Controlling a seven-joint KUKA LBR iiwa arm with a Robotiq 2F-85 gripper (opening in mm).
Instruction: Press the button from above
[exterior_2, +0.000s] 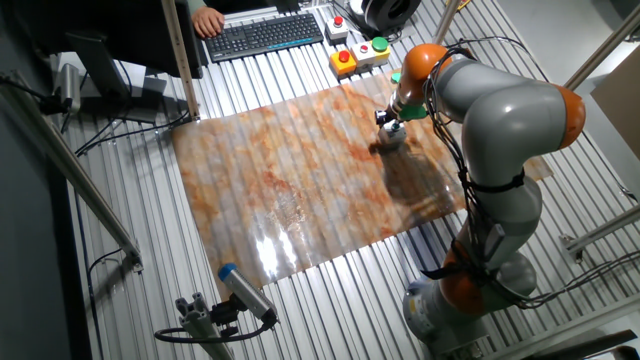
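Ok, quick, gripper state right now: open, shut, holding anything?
Gripper: cannot be told. It points down over the marbled mat, but the fingertips are too small and blurred to show a gap or a grasp.

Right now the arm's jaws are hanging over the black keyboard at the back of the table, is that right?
Not quite. The fixed view shows the gripper over the orange-brown mat, right of its middle. The black keyboard sits at the back of the table, well clear of the arm.

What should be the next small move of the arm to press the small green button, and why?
Probably a short, straight descent. The gripper hangs over the marbled mat, and the button is hidden beneath it, so contact cannot be confirmed. The orange box and white box sit off the mat, away from it.
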